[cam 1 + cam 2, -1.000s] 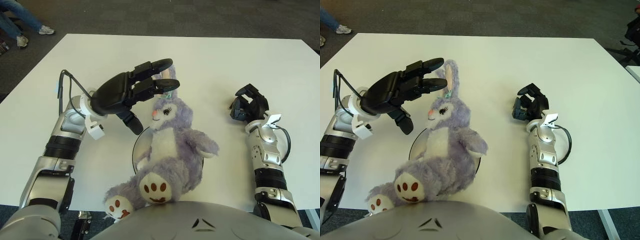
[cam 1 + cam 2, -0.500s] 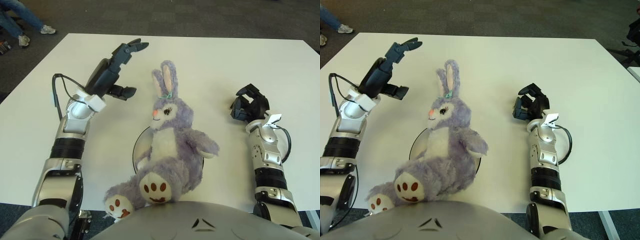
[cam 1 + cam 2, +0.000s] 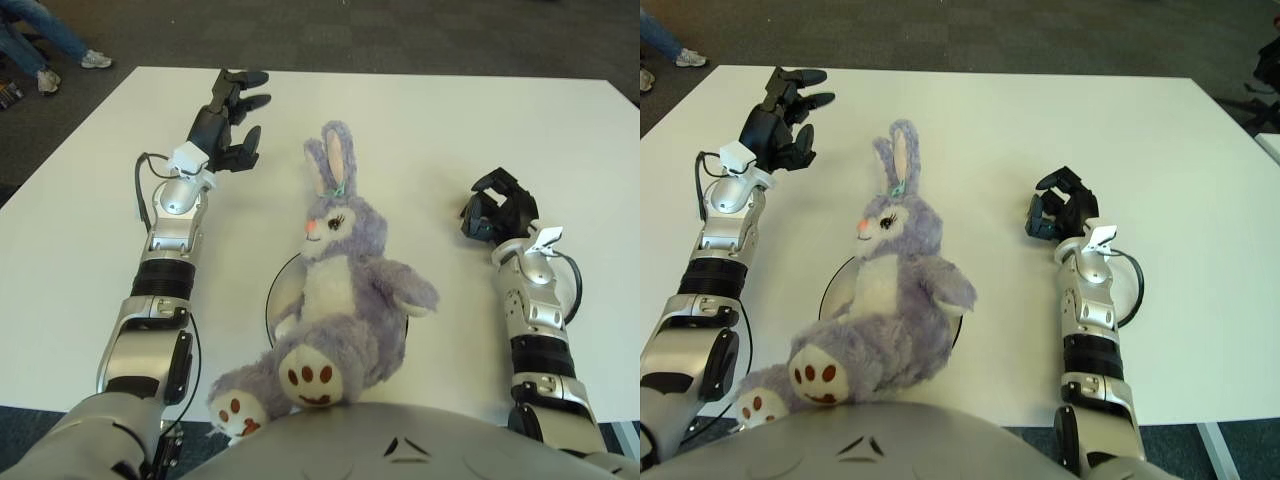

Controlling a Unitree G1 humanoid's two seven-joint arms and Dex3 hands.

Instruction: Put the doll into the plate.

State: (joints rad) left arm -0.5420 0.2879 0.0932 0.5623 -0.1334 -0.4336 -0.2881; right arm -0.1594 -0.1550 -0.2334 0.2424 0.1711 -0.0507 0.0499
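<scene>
A purple plush rabbit doll [image 3: 340, 290] with a white belly sits on a dark-rimmed plate [image 3: 277, 295] near the table's front edge, ears pointing away, one foot hanging over the edge. My left hand [image 3: 230, 115] is stretched out far to the doll's upper left, fingers spread and holding nothing, well apart from the doll. My right hand [image 3: 497, 213] shows to the doll's right with its fingers curled, holding nothing.
The white table [image 3: 420, 130] spreads around the doll. Dark carpet lies beyond its far edge, where a person's legs and shoes [image 3: 45, 55] stand at the top left. A cable loops beside my right wrist [image 3: 570, 285].
My left hand has drawn back from beside the doll's ears, swinging out to the far left with the arm straightening. The doll and the right hand have stayed put.
</scene>
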